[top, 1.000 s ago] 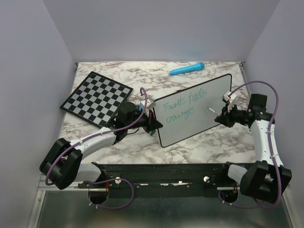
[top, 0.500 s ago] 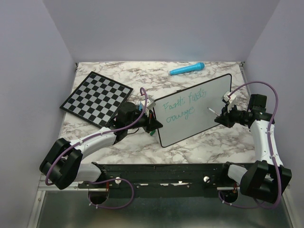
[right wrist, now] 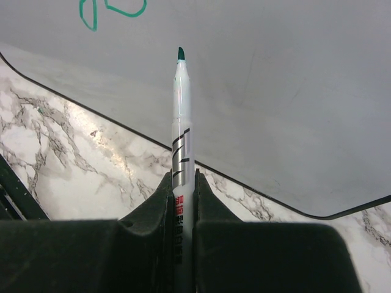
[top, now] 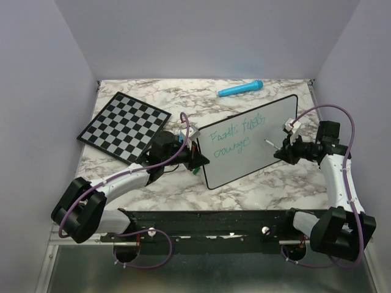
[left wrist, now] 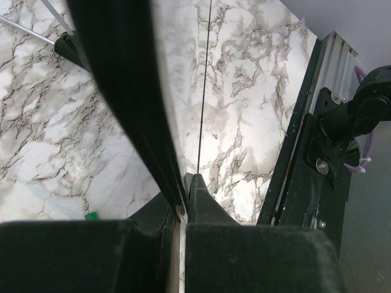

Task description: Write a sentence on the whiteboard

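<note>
From the overhead camera I have the whiteboard [top: 275,122] sitting skewed across the middle of the marble worktop [top: 165,189], its far right corner reaching toward the back. The sentence [top: 232,146] runs in thin teal-green strokes over its left two thirds in two lines. I read the upper line roughly as "Faith fuels" and the lower as "courage", and the right third of the board is bare. The left fingers [top: 199,160] are pinched together on the board's left edge. On the left wrist camera the black frame passes straight between them, seen edge-on, with marble showing on either side. The right fingers [top: 281,151] hover over the lower right part of the board, closed tight around a white marker [right wrist: 182,116] with a green tip. On the right wrist camera that tip points at blank board to the right of the last green loop, and I cannot tell whether it touches the surface. A black-and-white chessboard [top: 124,126] lies at the back left, well apart from the whiteboard, and a blue microphone [top: 240,89] rests near the back wall just beyond the board's far edge.
</note>
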Controlling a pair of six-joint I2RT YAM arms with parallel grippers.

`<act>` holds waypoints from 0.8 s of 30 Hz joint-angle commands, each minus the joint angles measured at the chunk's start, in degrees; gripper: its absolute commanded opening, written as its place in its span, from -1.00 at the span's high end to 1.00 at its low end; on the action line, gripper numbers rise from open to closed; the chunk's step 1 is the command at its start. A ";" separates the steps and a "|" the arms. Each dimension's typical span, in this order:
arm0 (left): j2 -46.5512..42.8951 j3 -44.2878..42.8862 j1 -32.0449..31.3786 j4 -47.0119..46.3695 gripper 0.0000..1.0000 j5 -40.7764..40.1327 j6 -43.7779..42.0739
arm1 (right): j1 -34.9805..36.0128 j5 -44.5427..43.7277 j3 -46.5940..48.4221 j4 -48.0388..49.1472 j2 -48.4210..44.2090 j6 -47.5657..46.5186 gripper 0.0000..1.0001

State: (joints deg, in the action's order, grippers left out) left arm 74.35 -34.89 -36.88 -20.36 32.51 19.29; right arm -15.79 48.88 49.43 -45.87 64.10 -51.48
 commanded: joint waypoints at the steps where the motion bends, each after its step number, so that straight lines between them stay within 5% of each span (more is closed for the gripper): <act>1: 2.12 2.11 -0.73 5.51 1.00 -3.07 -4.26 | 0.23 -0.81 -0.47 1.48 -0.11 0.24 0.99; 24: 2.21 1.94 -0.82 5.68 1.00 -3.07 -4.52 | 2.78 -4.49 -1.00 7.80 1.64 7.01 0.99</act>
State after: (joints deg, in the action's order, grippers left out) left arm 74.52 -34.89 -36.88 -20.56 32.49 19.53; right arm -13.87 46.94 48.95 -41.87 64.73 -47.33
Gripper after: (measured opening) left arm 0.061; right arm 0.148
